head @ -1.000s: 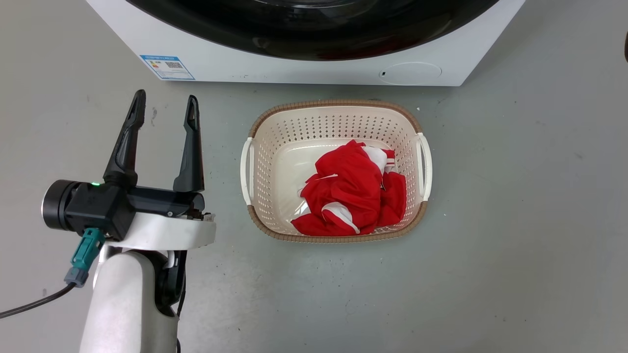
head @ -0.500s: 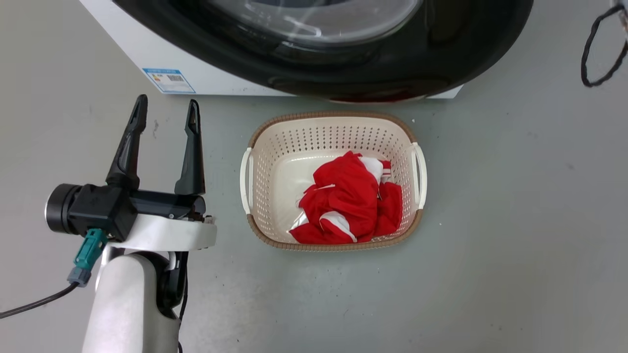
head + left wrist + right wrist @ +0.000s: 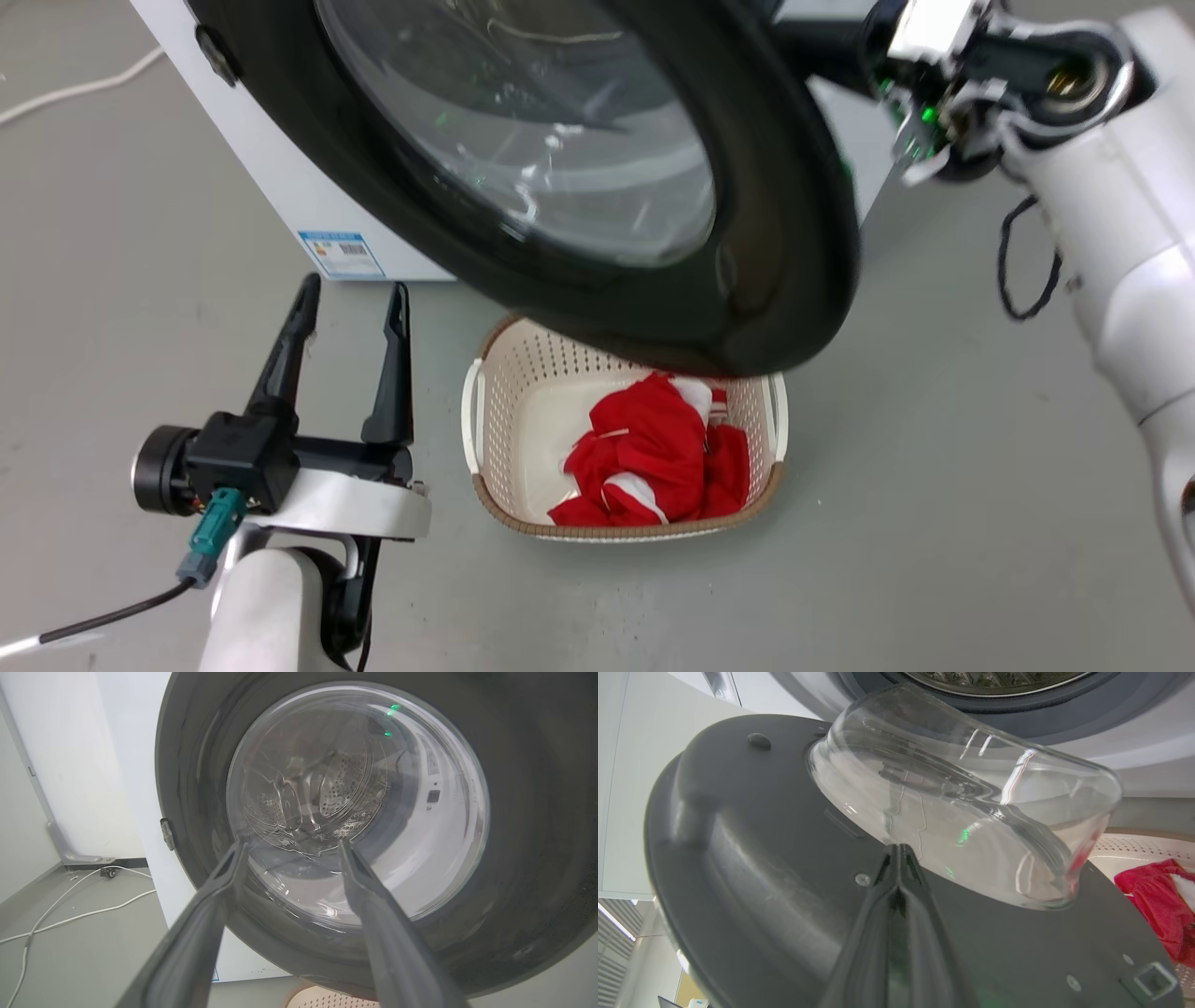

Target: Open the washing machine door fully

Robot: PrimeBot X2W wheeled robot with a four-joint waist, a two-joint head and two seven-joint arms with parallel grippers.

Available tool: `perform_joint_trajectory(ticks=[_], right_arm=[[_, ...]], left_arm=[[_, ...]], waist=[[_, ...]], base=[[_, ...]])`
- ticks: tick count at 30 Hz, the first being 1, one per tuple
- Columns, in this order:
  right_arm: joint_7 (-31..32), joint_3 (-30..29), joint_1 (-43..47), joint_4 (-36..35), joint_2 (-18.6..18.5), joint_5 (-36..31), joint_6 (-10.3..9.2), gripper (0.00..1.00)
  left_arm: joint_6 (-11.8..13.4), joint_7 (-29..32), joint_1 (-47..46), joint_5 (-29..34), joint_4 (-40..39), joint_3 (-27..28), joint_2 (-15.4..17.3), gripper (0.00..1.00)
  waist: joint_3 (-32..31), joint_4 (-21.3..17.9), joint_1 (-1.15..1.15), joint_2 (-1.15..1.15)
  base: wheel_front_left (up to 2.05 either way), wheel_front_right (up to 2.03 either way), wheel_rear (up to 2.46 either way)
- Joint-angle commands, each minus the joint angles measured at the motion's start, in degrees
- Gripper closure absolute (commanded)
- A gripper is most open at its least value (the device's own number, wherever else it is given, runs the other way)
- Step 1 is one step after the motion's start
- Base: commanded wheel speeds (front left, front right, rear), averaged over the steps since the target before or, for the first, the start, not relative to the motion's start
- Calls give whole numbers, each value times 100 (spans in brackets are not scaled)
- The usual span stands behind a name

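Swung outward, washing machine door [image 3: 766, 233] faces leftward; left jaws spread, right jaws closed.

Grey floor [image 3: 934, 467], scuffed. On it: white washing machine [image 3: 271, 177], cream laundry basket [image 3: 551, 364] just in front holding red cloth [image 3: 653, 448], white cable [image 3: 70, 91] loose at left.

Bright, even light; glare on the washing machine door [image 3: 523, 177]
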Motion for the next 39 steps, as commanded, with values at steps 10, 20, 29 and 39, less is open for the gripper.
perform_joint_trajectory(ticks=[10, 20, 29, 39], right_arm=[[489, 225, 1046, -782, 247, 213, 0, 100], [527, 448, 1595, -1463, 359, 232, 0, 100], [-928, 405, 2157, -1722, 137, -244, -1, 100], [-3039, -471, 3530, -2074, -296, -100, 0, 100]], left_arm=[[2, -15, 389, -62, 135, -164, -42, 0], [2, -15, 566, -71, 147, -196, -58, 0], [61, -15, 680, -140, 155, -202, -62, 0], [116, -15, 888, -165, 247, -243, -61, 0]], waist=[[-669, 122, 0, 0], [-838, 202, 0, 0], [-919, 180, 0, 0], [-1267, 204, 0, 0]], base=[[0, 0, 0], [0, 0, 0], [0, 0, 0], [0, 0, 0]])
